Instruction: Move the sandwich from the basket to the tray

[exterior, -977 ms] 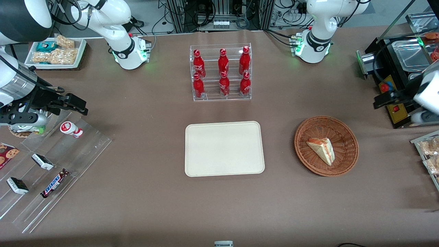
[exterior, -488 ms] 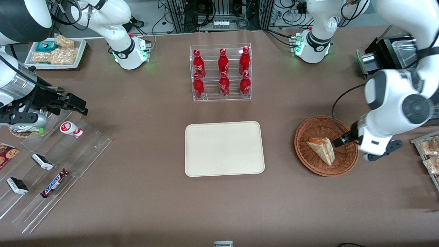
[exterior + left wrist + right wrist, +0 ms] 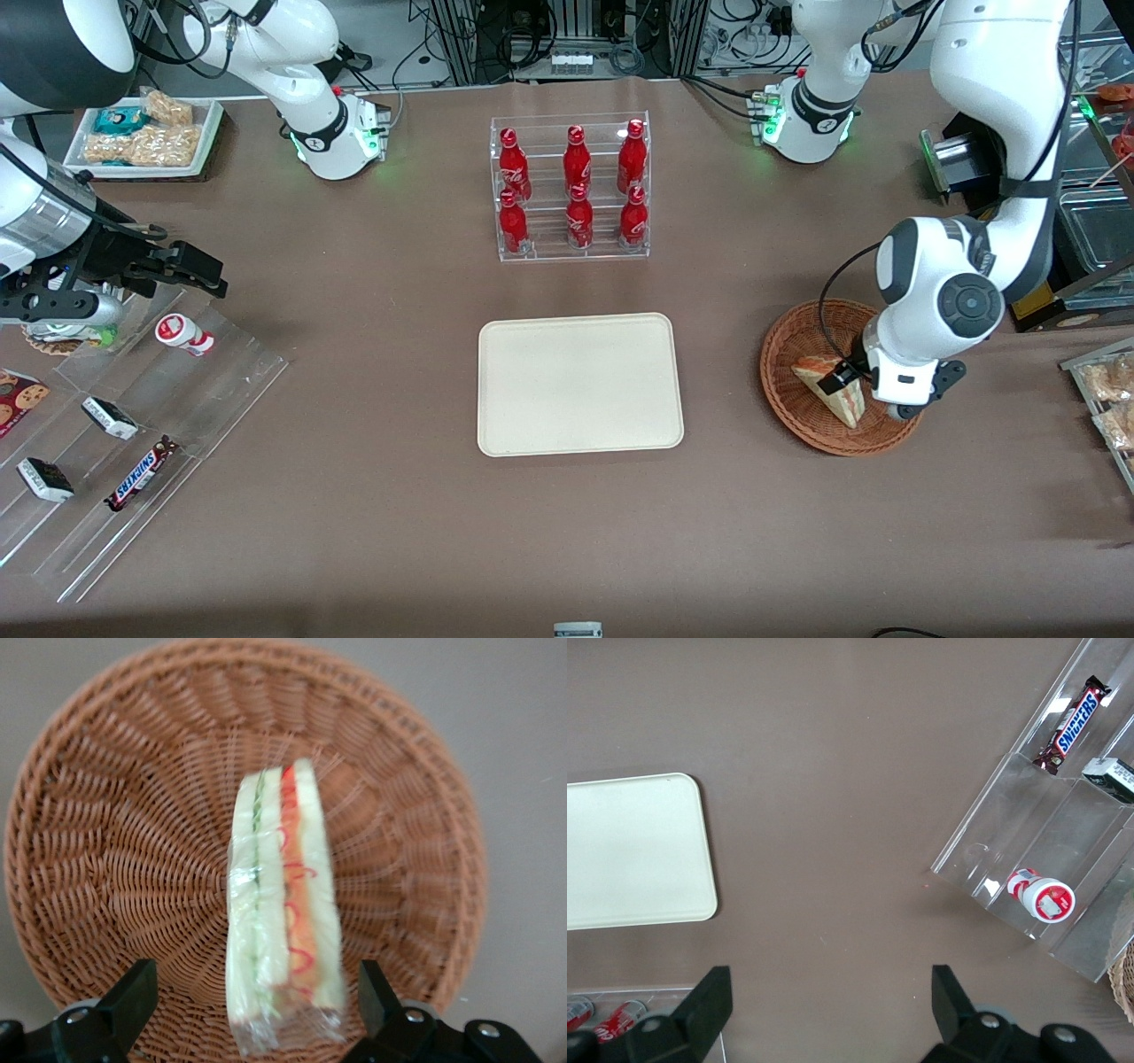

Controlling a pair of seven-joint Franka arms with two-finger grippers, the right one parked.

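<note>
I've got the gripper [image 3: 252,1014] hovering over the sandwich [image 3: 282,904], jaws spread wide on either side and holding nothing, so the sandwich lies ungrasped in the basket [image 3: 797,416] and the tray [image 3: 580,385] waits bare.

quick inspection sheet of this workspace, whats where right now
surface: brown table, no spills seen
sandwich: wrapped, lying in the basket
tray: bare, beside the basket toward the parked arm's end
clutter: bottle rack farther from the front camera than the tray; snack racks at the parked arm's end
gripper: over the basket, jaws open, straddling the sandwich without touching it
cables: black cable looping from the working wrist over the basket rim
surroundings: equipment frames along the table's edge
</note>
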